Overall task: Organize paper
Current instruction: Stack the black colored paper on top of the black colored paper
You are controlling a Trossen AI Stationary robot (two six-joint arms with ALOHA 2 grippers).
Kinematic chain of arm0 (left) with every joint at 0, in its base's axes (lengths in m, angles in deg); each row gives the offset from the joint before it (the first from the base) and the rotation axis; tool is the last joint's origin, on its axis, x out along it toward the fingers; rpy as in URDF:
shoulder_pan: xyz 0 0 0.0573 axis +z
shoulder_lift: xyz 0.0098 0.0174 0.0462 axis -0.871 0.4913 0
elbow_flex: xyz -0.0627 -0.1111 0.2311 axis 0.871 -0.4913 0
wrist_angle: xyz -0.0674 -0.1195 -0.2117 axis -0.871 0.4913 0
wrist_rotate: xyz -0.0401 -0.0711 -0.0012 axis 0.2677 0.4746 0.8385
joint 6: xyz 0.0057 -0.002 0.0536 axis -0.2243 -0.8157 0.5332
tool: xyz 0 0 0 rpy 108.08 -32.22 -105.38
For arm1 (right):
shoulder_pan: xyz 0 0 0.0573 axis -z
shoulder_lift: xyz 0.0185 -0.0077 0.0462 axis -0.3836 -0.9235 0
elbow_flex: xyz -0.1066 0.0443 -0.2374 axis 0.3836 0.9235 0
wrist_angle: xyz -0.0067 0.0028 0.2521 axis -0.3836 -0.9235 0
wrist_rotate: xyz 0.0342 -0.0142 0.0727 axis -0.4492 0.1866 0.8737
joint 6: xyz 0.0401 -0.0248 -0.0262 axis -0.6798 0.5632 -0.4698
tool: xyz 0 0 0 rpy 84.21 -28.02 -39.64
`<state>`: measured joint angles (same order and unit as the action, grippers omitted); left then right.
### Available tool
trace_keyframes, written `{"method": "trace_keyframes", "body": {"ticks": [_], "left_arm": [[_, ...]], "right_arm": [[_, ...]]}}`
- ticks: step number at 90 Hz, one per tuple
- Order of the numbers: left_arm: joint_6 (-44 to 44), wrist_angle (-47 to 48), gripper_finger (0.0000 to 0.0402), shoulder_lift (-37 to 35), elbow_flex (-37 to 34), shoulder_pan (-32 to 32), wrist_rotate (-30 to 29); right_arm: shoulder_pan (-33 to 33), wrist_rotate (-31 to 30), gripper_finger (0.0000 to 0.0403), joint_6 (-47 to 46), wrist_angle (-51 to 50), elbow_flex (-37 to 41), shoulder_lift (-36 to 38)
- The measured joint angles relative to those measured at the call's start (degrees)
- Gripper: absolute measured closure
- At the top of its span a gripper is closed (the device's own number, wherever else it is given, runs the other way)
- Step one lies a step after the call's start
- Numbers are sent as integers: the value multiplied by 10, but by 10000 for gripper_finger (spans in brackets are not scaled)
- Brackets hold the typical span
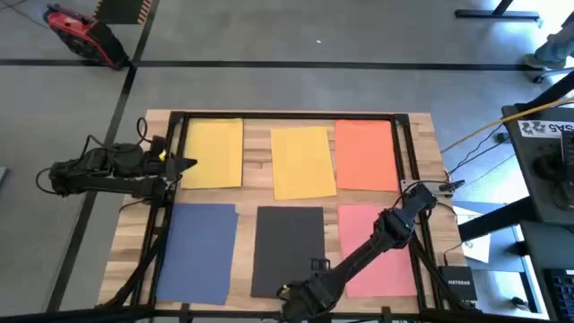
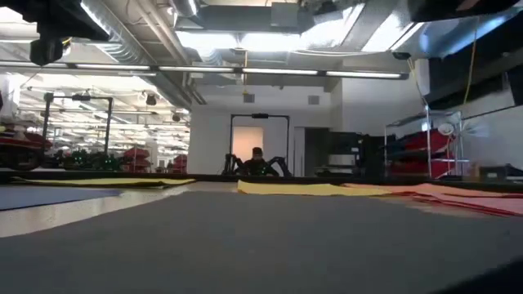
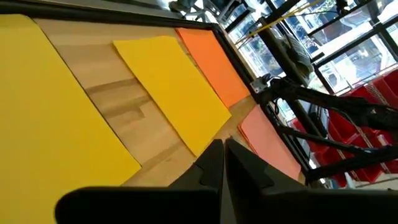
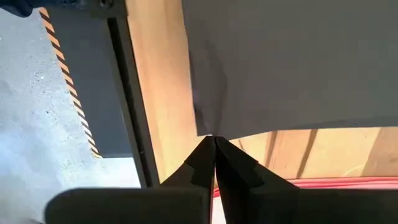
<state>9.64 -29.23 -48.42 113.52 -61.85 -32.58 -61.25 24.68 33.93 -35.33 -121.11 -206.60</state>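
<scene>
Six sheets of paper lie flat on the wooden table (image 1: 256,166). The far row holds a yellow sheet (image 1: 213,154), a second yellow sheet (image 1: 302,161) and an orange sheet (image 1: 365,154). The near row holds a blue sheet (image 1: 197,247), a dark grey sheet (image 1: 287,247) and a pink sheet (image 1: 381,251). My left gripper (image 1: 184,164) is shut, empty, at the left edge of the left yellow sheet (image 3: 56,118). My right gripper (image 4: 213,138) is shut at the dark grey sheet's near right corner. My right gripper pinches the dark grey sheet at its near right corner (image 4: 202,124), between the very ends of its two fingers. The fingers come low from the table's right. The sheet lies on the table and puckers in a small crease (image 4: 208,102) just beyond the fingertips.
A black frame rail (image 4: 127,93) runs along the table's near edge, with floor beyond it. More rails run along the far edge and sides (image 1: 408,152). Bare wood strips separate the sheets. A router box (image 1: 457,280) and cables lie at the right edge.
</scene>
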Motion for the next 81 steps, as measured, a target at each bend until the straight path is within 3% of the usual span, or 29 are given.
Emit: {"method": "trace_keyframes", "body": {"ticks": [41,81], "left_arm": [[0,4,402,0,0,0,0],[3,4,402,0,0,0,0]], "right_arm": [[0,-9,403,6,-16,0,0],[-4,22,402,-1,-16,0,0]]}}
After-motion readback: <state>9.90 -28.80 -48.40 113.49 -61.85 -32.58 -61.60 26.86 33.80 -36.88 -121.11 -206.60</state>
